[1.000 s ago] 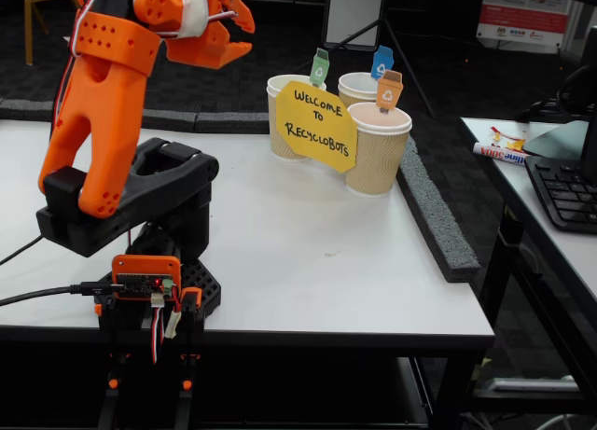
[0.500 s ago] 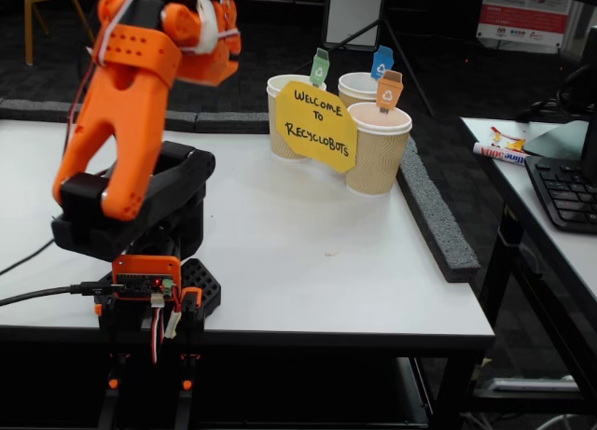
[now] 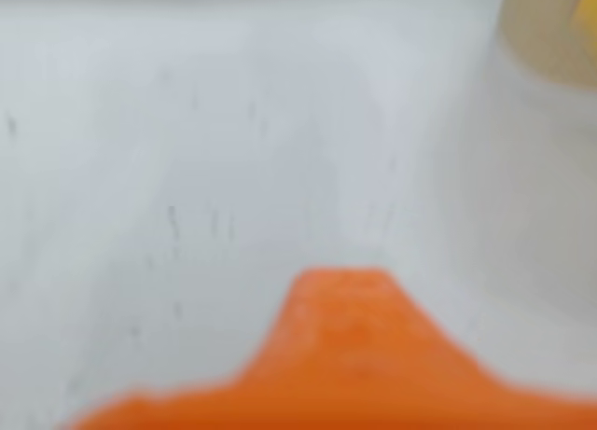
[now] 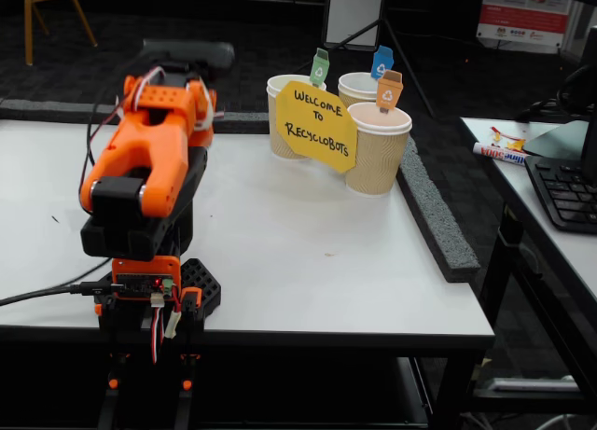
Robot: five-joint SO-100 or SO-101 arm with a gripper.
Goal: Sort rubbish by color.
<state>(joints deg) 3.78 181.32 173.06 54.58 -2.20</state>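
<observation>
Orange arm (image 4: 149, 159) folded low at the white bench's (image 4: 308, 253) near left, jaws' state cannot be told, three paper cups (image 4: 378, 150) behind a yellow sign (image 4: 317, 124) far right, wrist view blurred

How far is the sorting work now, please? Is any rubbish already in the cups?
No wads are visible on the table, and the cup interiors cannot be seen, so finished sorting cannot be confirmed. The arm is folded over its base, apparently carrying nothing; the jaws are not clearly visible. What remains is unclear.
</observation>
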